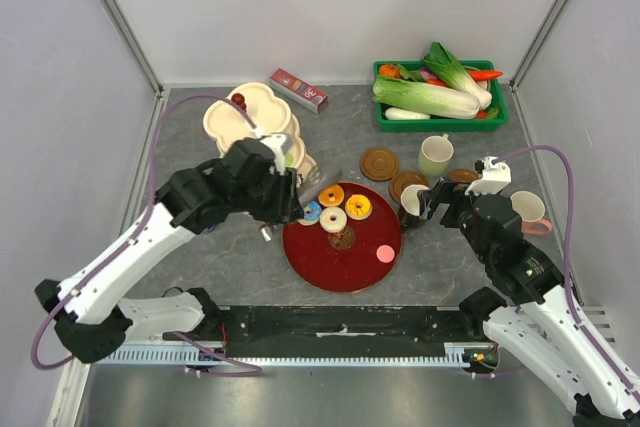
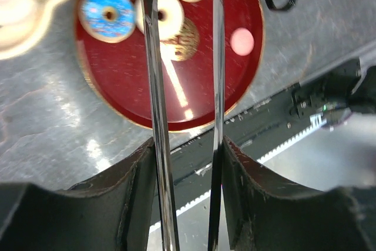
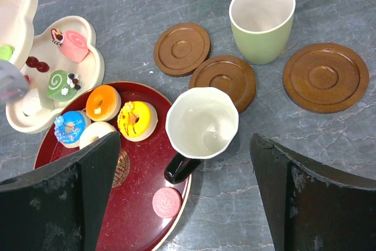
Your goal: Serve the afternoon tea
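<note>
A dark red round tray (image 1: 345, 265) holds orange (image 1: 331, 195), yellow (image 1: 358, 206), blue (image 1: 311, 212) and white (image 1: 333, 219) donuts and a pink round sweet (image 1: 385, 253). My left gripper (image 1: 288, 197) holds metal tongs (image 2: 154, 74); their tips hang over the white donut (image 2: 167, 14). My right gripper (image 3: 183, 140) is open just above a black mug with a white inside (image 3: 201, 123), which stands upright at the tray's right edge. A pale green mug (image 3: 261, 22) and three brown coasters (image 3: 181, 49) (image 3: 224, 79) (image 3: 321, 76) lie beyond it.
A cream tiered stand (image 1: 240, 119) with pink (image 3: 74, 46) and green (image 3: 59, 80) swirl cakes stands left of the tray. A green crate of vegetables (image 1: 440, 97) is at the back right, with a red box (image 1: 299, 90) to its left. A white mug (image 1: 528, 210) stands far right.
</note>
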`<act>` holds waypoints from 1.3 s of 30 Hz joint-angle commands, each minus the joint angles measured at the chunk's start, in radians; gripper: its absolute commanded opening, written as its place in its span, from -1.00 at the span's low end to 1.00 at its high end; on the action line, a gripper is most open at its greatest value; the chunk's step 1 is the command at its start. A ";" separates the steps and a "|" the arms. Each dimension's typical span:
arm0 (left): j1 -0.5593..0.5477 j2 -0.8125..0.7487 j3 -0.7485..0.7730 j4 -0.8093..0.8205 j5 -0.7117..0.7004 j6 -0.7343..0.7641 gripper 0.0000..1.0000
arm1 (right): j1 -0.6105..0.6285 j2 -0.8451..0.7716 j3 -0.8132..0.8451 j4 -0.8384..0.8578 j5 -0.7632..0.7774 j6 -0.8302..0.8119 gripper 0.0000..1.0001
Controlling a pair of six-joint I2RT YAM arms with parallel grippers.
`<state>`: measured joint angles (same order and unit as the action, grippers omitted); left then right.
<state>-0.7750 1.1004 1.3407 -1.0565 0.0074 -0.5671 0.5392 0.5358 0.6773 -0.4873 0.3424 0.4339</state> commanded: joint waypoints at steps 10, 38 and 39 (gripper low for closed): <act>-0.415 0.288 0.052 0.098 -0.057 0.041 0.01 | 0.001 0.004 -0.001 0.019 0.021 0.006 0.96; -0.431 0.394 -0.098 0.308 0.080 -0.031 0.00 | 0.001 0.004 -0.001 0.019 0.021 0.008 0.96; -0.425 0.388 -0.109 0.314 0.085 -0.036 0.00 | 0.001 0.003 -0.001 0.019 0.021 0.008 0.96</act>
<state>-1.2083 1.5139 1.2606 -0.7979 0.1028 -0.5682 0.5392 0.5404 0.6773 -0.4877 0.3424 0.4351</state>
